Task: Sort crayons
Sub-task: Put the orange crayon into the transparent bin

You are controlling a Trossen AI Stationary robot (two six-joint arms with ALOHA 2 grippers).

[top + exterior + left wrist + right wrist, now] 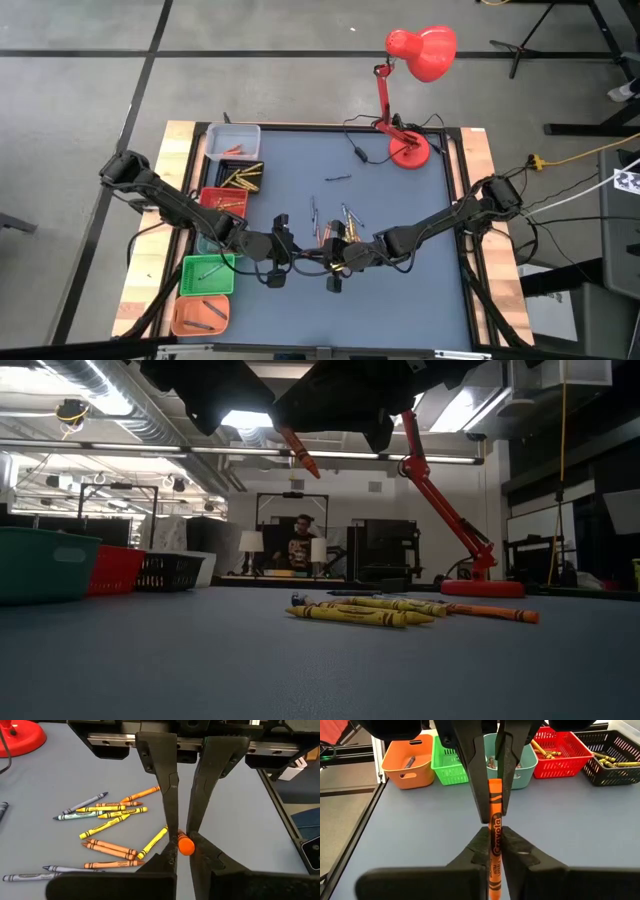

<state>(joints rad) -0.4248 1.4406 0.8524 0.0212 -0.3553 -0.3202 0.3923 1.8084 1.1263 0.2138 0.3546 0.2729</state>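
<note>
Four views set around the red lamp (pixel 420 52)

The whole table (pixel 400 260) is seen from straight above in the high view; a level look from table height toward the lamp and room is given by the low view. Each wrist view is aimed closely along its own fingers, away from or toward the lamp. The loose crayons (pixel 107 815) near the lamp are shared by the high, low and left wrist views.

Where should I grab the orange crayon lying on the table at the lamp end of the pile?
Take the flat orange crayon at its end toward the lamp, from straight above, gripping across it: it lies flat, its other end by the yellow crayons. The left end effector and right end effector both clamp a raised crayon midair.
</note>
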